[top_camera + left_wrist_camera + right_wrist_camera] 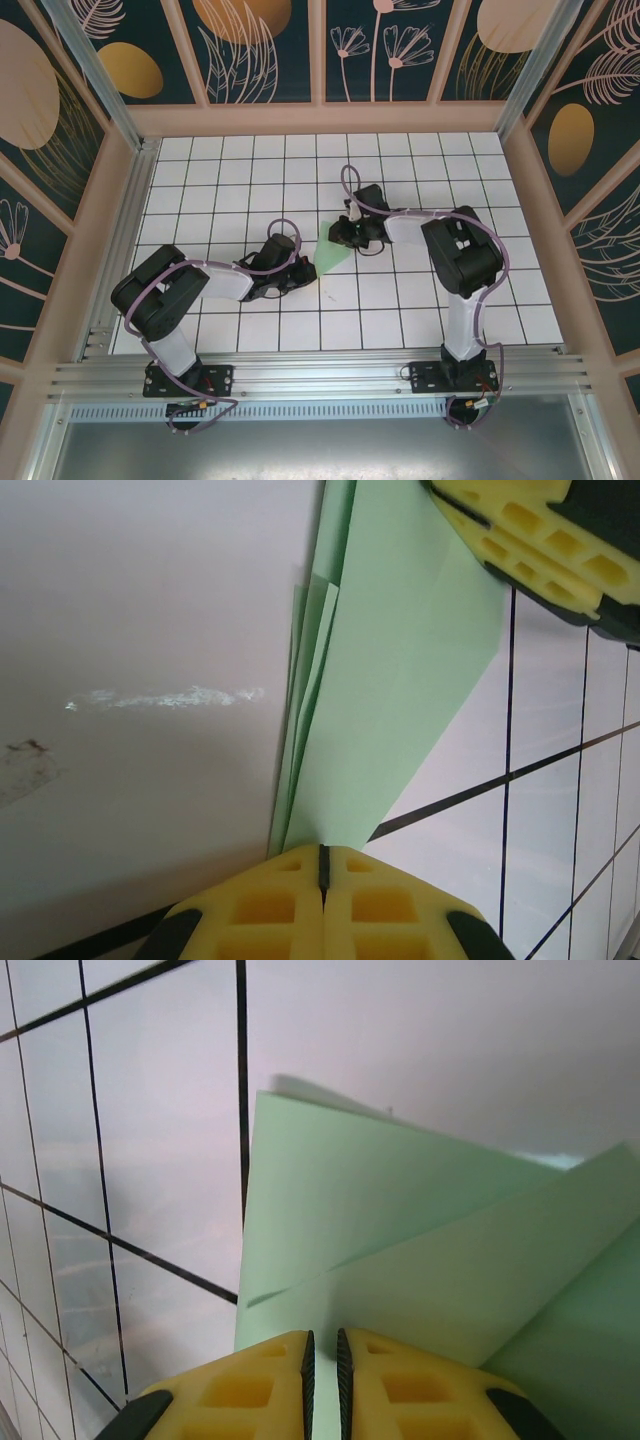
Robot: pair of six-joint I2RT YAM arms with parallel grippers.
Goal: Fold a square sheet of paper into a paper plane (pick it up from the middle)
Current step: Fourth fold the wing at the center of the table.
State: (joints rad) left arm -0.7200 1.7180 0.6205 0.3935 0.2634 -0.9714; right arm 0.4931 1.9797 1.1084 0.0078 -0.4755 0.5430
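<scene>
The square sheet of paper, pale mint green, is folded into a narrow pointed paper plane shape (331, 252) and is held by my left gripper alone over the white grid table (400, 300). My left gripper (308, 270) is shut on its narrow tip; in the left wrist view the layered folds (400, 680) fan away from the closed yellow jaws (322, 852). My right gripper (344, 235) is part open over the wide end, and its yellow fingers (540, 540) show at the top right there. In the right wrist view my right gripper (322, 1338) is part open over an overlapping paper fold (420, 1260).
Wooden-framed patterned walls (320, 60) enclose the table on three sides. An aluminium rail (320, 375) carrying both arm bases runs along the near edge. Bare grid tiles lie in front of the grippers (360, 320) and behind them (250, 170).
</scene>
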